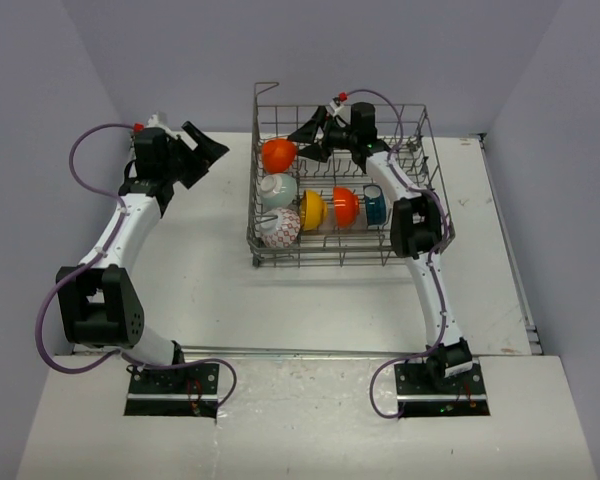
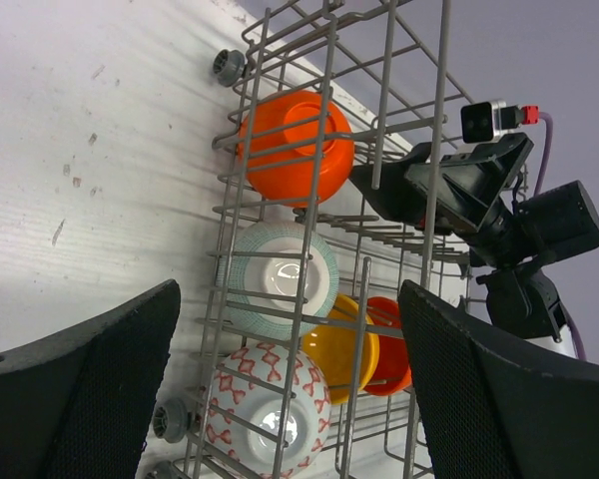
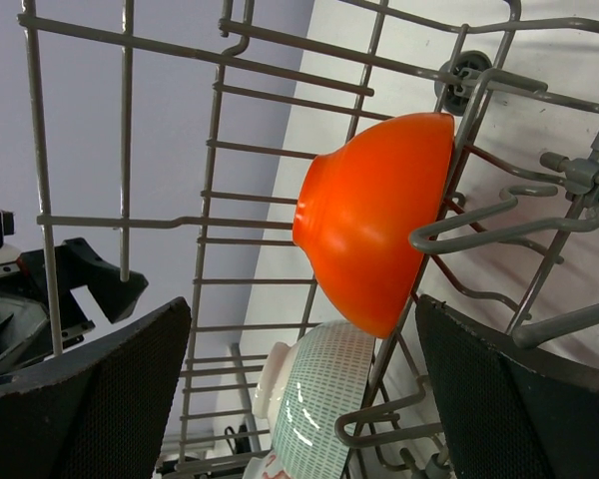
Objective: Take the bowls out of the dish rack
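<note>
All six bowls are seen sitting in the dish rack [image 1: 325, 262], which is parked upper middle of the top view on the white bench [image 1: 210, 290]. Down the rack's left side, an orange bowl [image 1: 278, 155], a pale green-white bowl [image 1: 277, 190] and a red-patterned bowl [image 1: 279, 228] are lined up top to bottom. To their right a yellow bowl [image 1: 312, 210], a second orange bowl [image 1: 345, 205] and a teal bowl [image 1: 374, 204] are stood in a row. The right end effector [image 1: 313, 140] is spread wide at the rack's top end, just right of the orange bowl, nothing gripped. The left end effector [image 1: 205, 148] is held wide too, empty, in the upper left of the frame, outside the rack.
</note>
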